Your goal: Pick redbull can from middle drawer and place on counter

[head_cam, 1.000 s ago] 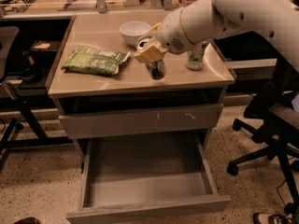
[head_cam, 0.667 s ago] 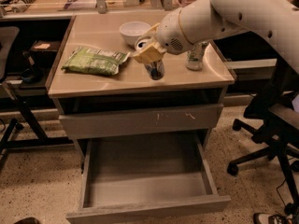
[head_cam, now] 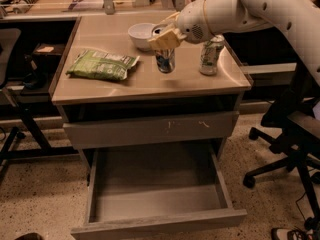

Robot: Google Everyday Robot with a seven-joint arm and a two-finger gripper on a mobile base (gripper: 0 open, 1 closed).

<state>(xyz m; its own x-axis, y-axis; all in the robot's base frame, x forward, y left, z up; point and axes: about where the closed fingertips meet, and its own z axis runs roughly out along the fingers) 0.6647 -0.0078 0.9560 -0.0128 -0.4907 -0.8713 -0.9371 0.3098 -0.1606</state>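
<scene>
Lifted slightly; end effector (head_cam: 164, 38) grips redbull can (head_cam: 165, 61) above counter (head_cam: 150, 84)

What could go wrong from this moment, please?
The gripper sits at the top of the redbull can, on or just above the counter; a sideways retreat might tip this slim can. The white bowl and the green-and-white can stand close by, so the arm could knock either.

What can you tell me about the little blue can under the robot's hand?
The redbull can is a small, slim metal can, blue and silver, standing upright near the middle of the beige counter. The gripper sits over its top, partly hiding the lid. A wider green-and-white can stands apart beside it, a white bowl behind it.
</scene>
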